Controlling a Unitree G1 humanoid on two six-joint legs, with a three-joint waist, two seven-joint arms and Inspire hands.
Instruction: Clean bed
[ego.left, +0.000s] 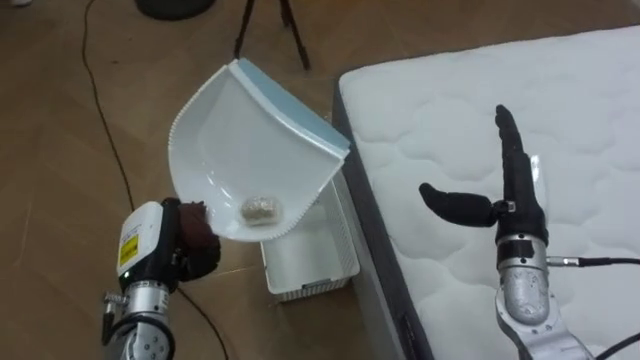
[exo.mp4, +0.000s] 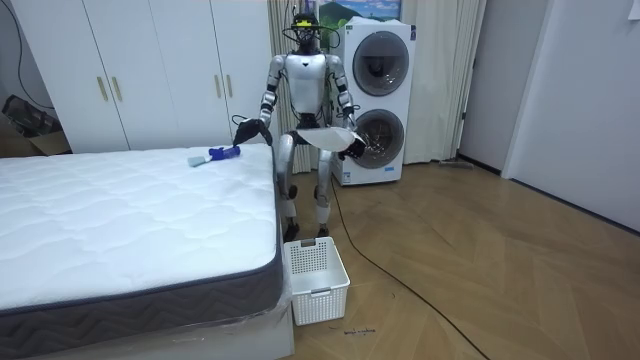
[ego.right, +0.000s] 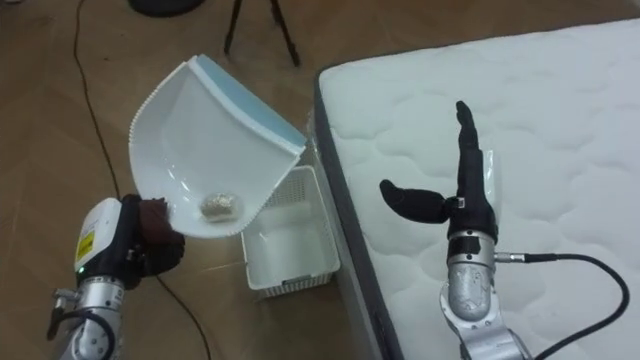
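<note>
My left hand (ego.left: 192, 238) is shut on the handle end of a white dustpan (ego.left: 250, 150) with a pale blue lip, tilted up over the floor beside the bed. A small crumpled wad (ego.left: 259, 209) lies in the pan's low end. Just below it on the floor stands a white slotted basket (ego.left: 310, 265), tight against the side of the bed (ego.left: 560, 110). My right hand (ego.left: 515, 190) hovers open over the white quilted mattress, fingers straight, thumb out. In the room view a blue and white brush (exo.mp4: 215, 156) lies on the mattress near the robot, which stands at the bed's far corner.
Dark tripod legs (ego.left: 270, 30) and a thin cable (ego.left: 105, 120) cross the wooden floor beyond the dustpan. Behind the robot stand stacked washing machines (exo.mp4: 380, 90) and white wardrobes (exo.mp4: 150, 70). Open floor spreads to the room view's right.
</note>
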